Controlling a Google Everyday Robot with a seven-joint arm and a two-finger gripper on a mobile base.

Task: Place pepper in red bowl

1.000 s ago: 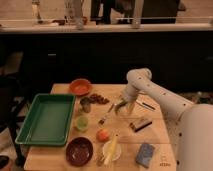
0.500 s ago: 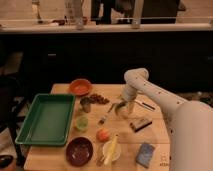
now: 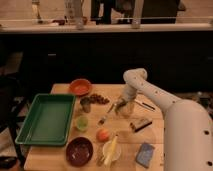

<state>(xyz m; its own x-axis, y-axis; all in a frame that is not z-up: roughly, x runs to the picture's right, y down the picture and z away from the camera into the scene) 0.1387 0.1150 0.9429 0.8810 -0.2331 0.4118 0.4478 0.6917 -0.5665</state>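
Orange-red round shallow bowl (image 3: 80, 86) sits far left on wooden table (image 3: 150, 135); no pepper seen inside. Small curved green pepper (image 3: 116, 106) lies mid-table, well apart from bowl. Two-finger gripper (image 3: 120, 106) is low just beside pepper, jaws spread wide; contact cannot be told. Judged early: grasp, lift, carry to far left and release all remain.

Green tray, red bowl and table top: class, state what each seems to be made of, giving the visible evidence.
Green tray: probably plastic; uniform matte green, moulded raised rim.
Red bowl: likely plastic; even bright orange-red, slight sheen.
Table: looks like wood; pale tan with faint seams.
The gripper hangs low over the table's middle.
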